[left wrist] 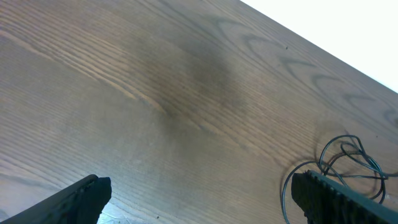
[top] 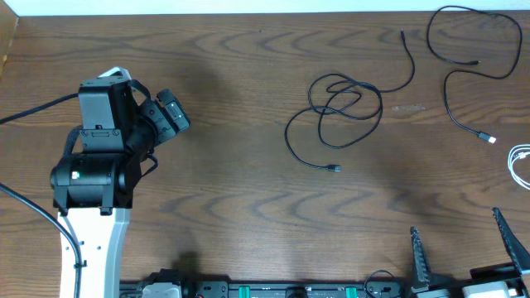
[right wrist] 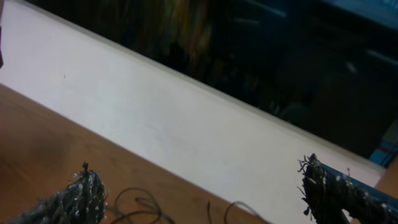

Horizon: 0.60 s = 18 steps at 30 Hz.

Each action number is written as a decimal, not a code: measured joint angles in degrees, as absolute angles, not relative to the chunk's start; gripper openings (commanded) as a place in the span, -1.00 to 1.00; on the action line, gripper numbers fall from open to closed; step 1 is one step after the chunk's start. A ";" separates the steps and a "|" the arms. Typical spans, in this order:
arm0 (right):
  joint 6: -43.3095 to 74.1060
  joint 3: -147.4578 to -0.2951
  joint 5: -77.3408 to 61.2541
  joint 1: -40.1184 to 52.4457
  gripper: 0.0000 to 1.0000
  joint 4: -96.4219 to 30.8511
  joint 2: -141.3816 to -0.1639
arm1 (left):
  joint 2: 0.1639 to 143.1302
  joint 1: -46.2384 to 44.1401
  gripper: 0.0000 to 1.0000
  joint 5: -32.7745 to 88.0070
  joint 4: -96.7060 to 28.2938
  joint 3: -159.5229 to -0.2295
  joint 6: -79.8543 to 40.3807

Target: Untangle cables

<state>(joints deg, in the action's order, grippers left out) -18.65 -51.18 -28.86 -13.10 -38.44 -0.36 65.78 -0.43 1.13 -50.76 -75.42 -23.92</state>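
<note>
A black cable lies in tangled loops at the table's middle right; its loops also show in the left wrist view and the right wrist view. A second black cable curves at the far right back, ending in a pale plug. A white cable lies at the right edge. My left gripper is open and empty at the far left, well away from the cables. My right gripper is open and empty at the front right.
The wooden table ends at a white wall strip along the back. The left arm's base stands at the front left. Hardware lines the front edge.
</note>
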 measured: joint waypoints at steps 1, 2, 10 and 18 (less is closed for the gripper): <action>-18.61 -51.03 -28.86 -13.10 0.98 -37.58 -0.36 | 65.78 -0.43 0.99 1.13 -50.76 -75.42 -23.92; -18.61 -50.83 -28.86 -13.10 0.98 -36.86 -0.36 | 65.78 -0.43 0.99 1.13 -50.76 -75.42 -23.92; -17.67 -49.74 -28.82 -13.10 0.98 -40.01 -0.36 | 65.78 -0.43 0.99 1.13 -50.76 -75.42 -23.92; -16.69 -46.48 -28.42 -12.99 0.98 -39.64 -0.36 | 65.78 -0.43 0.99 1.13 -50.76 -75.42 -23.92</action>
<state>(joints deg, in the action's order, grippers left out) -16.69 -46.48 -28.42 -12.99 -39.64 -0.36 65.78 -0.43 1.13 -50.76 -75.42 -23.92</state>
